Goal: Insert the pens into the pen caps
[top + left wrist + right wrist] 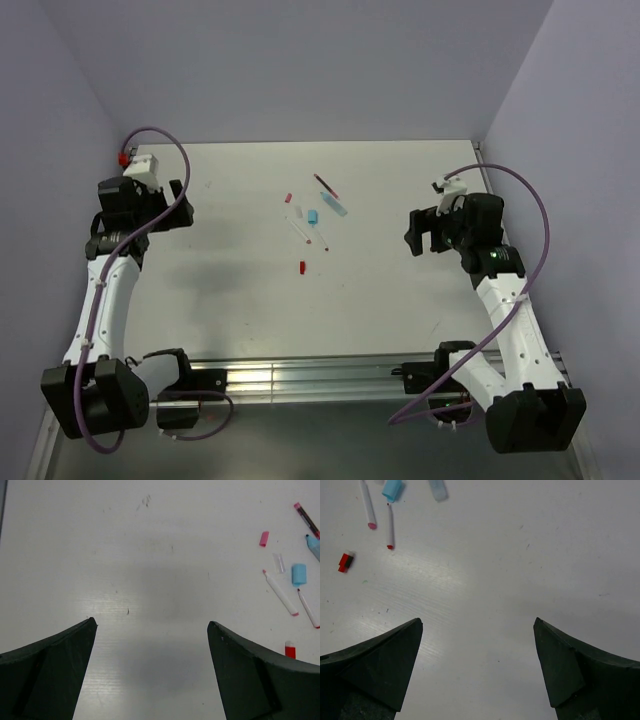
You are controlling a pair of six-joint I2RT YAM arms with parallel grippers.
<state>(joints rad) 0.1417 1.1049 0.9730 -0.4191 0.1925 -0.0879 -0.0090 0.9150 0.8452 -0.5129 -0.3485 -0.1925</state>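
The pens and pen caps lie scattered at the table's middle. A dark red pen [325, 185] [306, 520] is farthest back, beside a light blue pen [334, 204] [438, 489]. A white pen [298, 228] [280, 593] [367, 505] and a thinner white pen [320, 240] [307, 608] [390, 527] lie nearer. Among them are a light blue cap [312, 215] [298, 574] [392, 489], a pink cap [288, 198] [264, 538] and a clear cap [278, 562]. A red cap [302, 267] [290, 650] [345, 561] lies nearest. My left gripper [178, 205] [152, 624] hangs open and empty well left of them. My right gripper [418, 232] [478, 622] is open and empty to their right.
The white table [400, 300] is enclosed by pale purple walls [300, 70] on three sides. A metal rail [310, 380] runs along the near edge between the arm bases. Purple cables [170, 145] loop off both arms.
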